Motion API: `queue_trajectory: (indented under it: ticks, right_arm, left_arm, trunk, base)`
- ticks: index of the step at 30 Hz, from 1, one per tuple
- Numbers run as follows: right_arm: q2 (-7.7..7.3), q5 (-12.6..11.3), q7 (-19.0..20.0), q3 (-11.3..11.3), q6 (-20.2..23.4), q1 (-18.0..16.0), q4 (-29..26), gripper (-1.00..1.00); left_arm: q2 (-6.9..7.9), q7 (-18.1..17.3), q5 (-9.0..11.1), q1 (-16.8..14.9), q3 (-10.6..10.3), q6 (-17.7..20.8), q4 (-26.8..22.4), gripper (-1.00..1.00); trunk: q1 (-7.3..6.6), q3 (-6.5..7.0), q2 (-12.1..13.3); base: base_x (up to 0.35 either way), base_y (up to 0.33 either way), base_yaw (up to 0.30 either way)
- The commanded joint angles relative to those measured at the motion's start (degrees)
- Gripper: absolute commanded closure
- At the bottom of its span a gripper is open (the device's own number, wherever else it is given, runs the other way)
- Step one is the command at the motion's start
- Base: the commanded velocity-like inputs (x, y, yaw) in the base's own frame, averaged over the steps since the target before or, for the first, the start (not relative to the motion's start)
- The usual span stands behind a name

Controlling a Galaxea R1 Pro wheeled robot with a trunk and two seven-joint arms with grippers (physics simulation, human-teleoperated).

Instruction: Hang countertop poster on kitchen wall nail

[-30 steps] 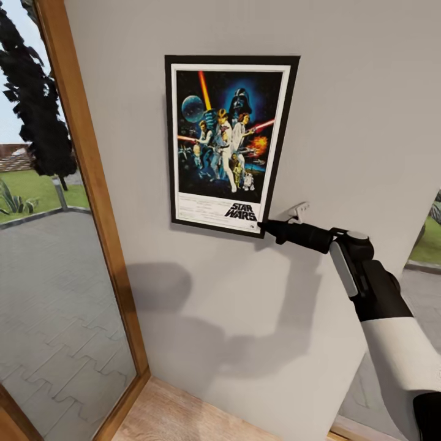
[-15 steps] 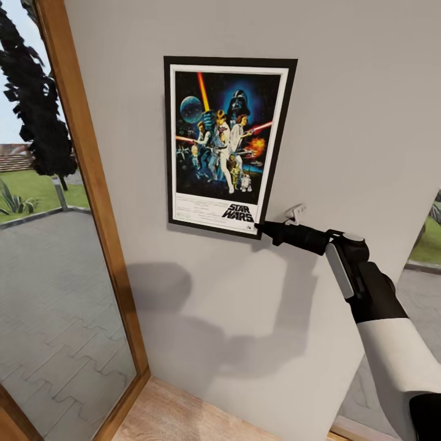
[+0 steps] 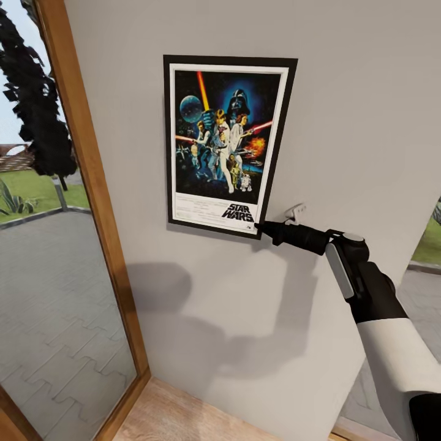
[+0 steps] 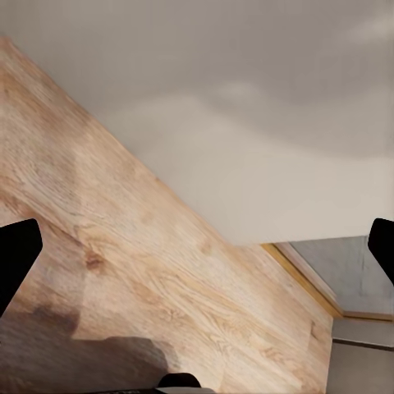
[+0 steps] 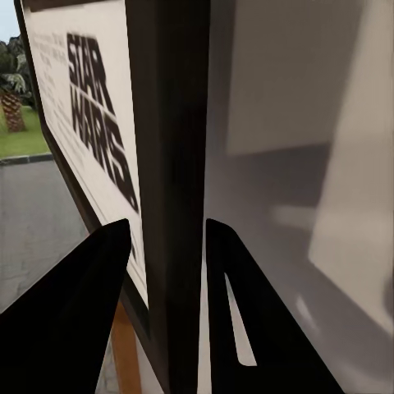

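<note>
Poster (image 3: 228, 144) is held just off the wall; my right pincer (image 3: 260, 228) grips its lower corner, left pincer (image 4: 197, 246) open; hanging it, then release, remains.

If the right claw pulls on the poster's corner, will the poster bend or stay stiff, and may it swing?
Probably stiff: the poster has a thin black frame and is held just off the wall. It looks light for its size. Held only at the lower corner by the right claw, it may pivot or swing if tugged sideways.

end effector (image 5: 168, 246) apparently pinching poster (image 5: 98, 156) frame
</note>
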Motion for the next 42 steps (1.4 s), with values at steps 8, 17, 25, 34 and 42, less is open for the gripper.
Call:
queue_trajectory:
  ticks: [8,17,25,34,42]
  right_arm:
    - [0.07,-1.0,-0.8,0.7,1.0,0.6,-0.8,1.00]
    - [0.05,-2.4,-4.7,0.7,3.1,3.6,-3.7,1.00]
    - [0.05,-3.1,-8.1,0.7,5.1,4.4,-6.3,1.00]
    - [0.03,-2.6,-7.9,0.5,6.8,4.0,-6.9,1.00]
    - [0.05,-0.2,-6.1,0.1,8.1,2.1,-4.9,1.00]
  left_arm:
    - [-0.65,-0.2,-0.6,0.0,0.4,-1.0,-0.5,-1.00]
    - [-0.89,-0.2,-0.6,0.0,0.4,-0.9,-0.5,-1.00]
    - [-0.89,-0.2,-0.6,0.0,0.4,-0.9,-0.5,-1.00]
    - [-0.89,-0.2,-0.6,0.0,0.4,-0.9,-0.5,-1.00]
    - [-0.88,-0.1,-0.6,0.0,0.4,-0.7,-0.3,-1.00]
  trunk:
    - [0.02,-0.03,0.0]
    - [0.02,-0.03,0.0]
    - [0.02,-0.03,0.0]
    - [0.02,-0.03,0.0]
    - [0.02,-0.03,0.0]
  base:
    - [0.007,0.008,0.000]
    - [0.000,0.000,0.000]
    - [0.000,0.000,0.000]
    - [0.000,0.000,0.000]
    - [0.000,0.000,0.000]
